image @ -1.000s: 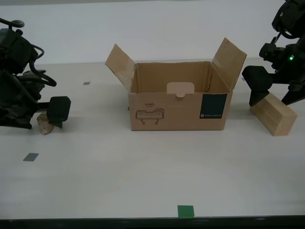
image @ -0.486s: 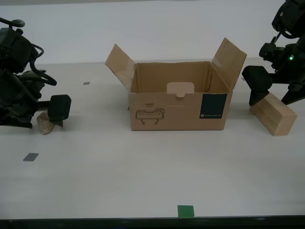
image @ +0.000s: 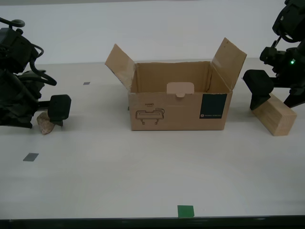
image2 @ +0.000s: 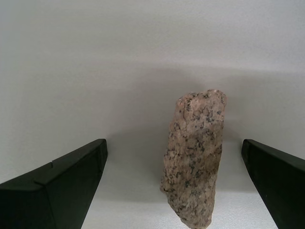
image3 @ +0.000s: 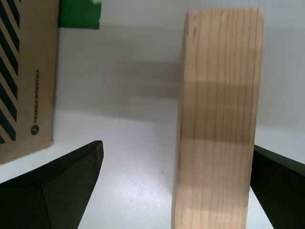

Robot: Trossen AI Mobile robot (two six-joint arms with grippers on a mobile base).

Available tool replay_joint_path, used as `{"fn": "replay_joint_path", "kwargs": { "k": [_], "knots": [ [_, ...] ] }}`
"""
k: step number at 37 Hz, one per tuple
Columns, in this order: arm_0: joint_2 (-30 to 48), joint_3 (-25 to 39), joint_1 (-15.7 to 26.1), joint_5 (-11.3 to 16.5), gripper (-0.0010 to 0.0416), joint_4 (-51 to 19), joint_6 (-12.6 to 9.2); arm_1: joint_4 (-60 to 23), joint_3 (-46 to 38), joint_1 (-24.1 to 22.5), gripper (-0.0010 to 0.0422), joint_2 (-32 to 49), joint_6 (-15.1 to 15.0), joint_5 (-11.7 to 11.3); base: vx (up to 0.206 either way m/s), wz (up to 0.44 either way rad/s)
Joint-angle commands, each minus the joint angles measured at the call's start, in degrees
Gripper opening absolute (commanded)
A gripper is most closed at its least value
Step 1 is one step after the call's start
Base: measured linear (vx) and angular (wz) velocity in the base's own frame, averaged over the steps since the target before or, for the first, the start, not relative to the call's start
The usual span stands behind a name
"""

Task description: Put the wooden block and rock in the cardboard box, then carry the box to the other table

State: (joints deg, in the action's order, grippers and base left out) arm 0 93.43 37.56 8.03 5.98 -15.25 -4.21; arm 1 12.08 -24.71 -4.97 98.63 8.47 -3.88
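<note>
- Cardboard box [image: 179, 104] stands in the middle of the smooth cream table [image: 143, 176], flaps up; what shows of its inside holds nothing, and its teal label and line drawing face the exterior camera.
- Pale wooden block [image: 274, 114] lies on the table near the box, on the exterior view's right, apart from the carton's side.
- My first gripper [image3: 176, 188] straddles the block [image3: 217, 119] with jaws spread wide; one finger [image3: 279, 183] looks to be right against the wood, though the contact is hard to judge, and the other stands clear of it.
- The box's side label [image3: 19, 81] and a green tape mark [image3: 79, 13] show in the first wrist view.
- Speckled pinkish rock [image2: 194, 155] sits on the table between the parted jaws of my second gripper [image2: 174, 179], touching neither finger.
- At the exterior view's left, the rock [image: 45, 124] rests well apart from the box, half hidden behind a black finger [image: 60, 108].
- Grey tape squares [image: 31, 157] mark the tabletop.
</note>
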Motion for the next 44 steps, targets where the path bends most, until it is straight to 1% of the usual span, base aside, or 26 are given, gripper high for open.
{"fn": "replay_joint_path", "kwargs": {
  "k": [1, 3, 14, 20, 25, 31, 35, 38, 44],
  "knots": [
    [0.0, -0.5, 0.0, -0.8, 0.0399, 2.8, 0.2, 0.0, 0.0, 0.0, 0.0389, 0.0, 0.1, 0.0, 0.000, 0.000],
    [0.0, -0.9, 0.0, -0.8, 0.0398, 4.2, 0.2, 0.0, 0.0, 0.0, 0.0389, 0.0, 0.1, 0.0, 0.000, 0.000],
    [0.0, -3.0, 0.0, -1.0, 0.0398, 4.8, 0.4, 0.0, 0.0, 0.0, 0.0389, 0.0, -0.1, 0.0, 0.000, 0.000],
    [0.0, -3.9, 0.0, -1.2, 0.0398, 6.5, 0.4, 0.0, 0.0, 0.0, 0.0389, 0.0, -0.1, 0.0, 0.000, 0.000],
    [0.0, -4.0, 0.0, -1.2, 0.0398, 7.3, 1.5, 0.0, -0.1, 0.0, 0.0389, 0.0, 0.0, 0.0, 0.000, 0.000],
    [0.0, -4.9, 0.0, -1.2, 0.0398, 8.9, 1.5, -0.1, -0.2, 0.0, 0.0389, 0.0, -0.1, 0.0, 0.000, 0.000],
    [0.0, -5.6, 0.0, -2.1, 0.0398, 9.1, 1.4, -0.1, -0.2, 0.0, 0.0389, 0.0, 0.0, 0.0, 0.000, 0.000],
    [0.0, -6.5, 0.0, -3.3, 0.0398, 10.0, 1.5, -0.2, -0.2, 0.0, 0.0389, 0.0, 0.0, 0.0, 0.000, 0.000],
    [0.0, -8.1, -0.1, -3.3, 0.0398, 14.5, 1.7, -0.1, -0.2, 0.0, 0.0389, 0.0, 0.0, 0.0, 0.000, 0.000]
  ]
}}
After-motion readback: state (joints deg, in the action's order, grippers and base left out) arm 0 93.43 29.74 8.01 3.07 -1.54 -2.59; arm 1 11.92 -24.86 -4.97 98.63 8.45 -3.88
